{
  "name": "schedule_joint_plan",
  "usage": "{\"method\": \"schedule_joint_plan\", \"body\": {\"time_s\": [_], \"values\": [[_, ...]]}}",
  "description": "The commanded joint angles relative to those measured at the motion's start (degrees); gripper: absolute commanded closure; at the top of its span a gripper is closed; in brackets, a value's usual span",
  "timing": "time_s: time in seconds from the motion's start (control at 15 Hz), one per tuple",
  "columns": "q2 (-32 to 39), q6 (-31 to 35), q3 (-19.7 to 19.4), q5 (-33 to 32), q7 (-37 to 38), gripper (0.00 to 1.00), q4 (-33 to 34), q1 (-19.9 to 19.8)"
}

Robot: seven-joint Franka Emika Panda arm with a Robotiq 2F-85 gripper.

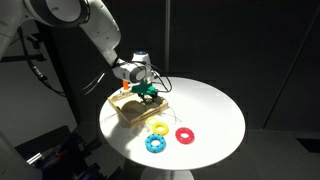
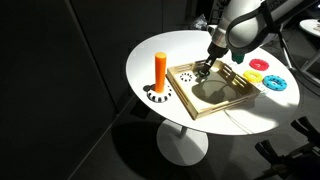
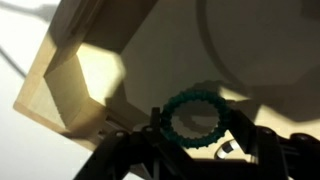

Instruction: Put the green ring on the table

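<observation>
now claw clamped on green ring over board; white table, dark room.

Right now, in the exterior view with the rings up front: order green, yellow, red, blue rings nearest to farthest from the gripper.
1. Green ring, in the jaws of the gripper.
2. Yellow ring, on the table by the board.
3. Red ring and blue ring, nearer the table edge: too close to call.
</observation>
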Motion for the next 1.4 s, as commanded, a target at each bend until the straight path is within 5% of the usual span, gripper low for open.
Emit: {"method": "schedule_joint_plan", "body": {"time_s": [0.0, 0.93, 1.0, 1.33], "values": [[-4.22, -1.81, 1.84, 0.95, 0.31, 0.55, -2.19, -2.7], [-18.88, -4.27, -7.15, 0.35, 1.76, 0.55, -16.34, -9.16], [-19.65, -4.69, -7.7, 0.47, 1.39, 0.08, -17.43, -9.63], [-22.67, -8.43, -8.52, 2.15, -0.58, 0.0, -21.12, -11.57]]}}
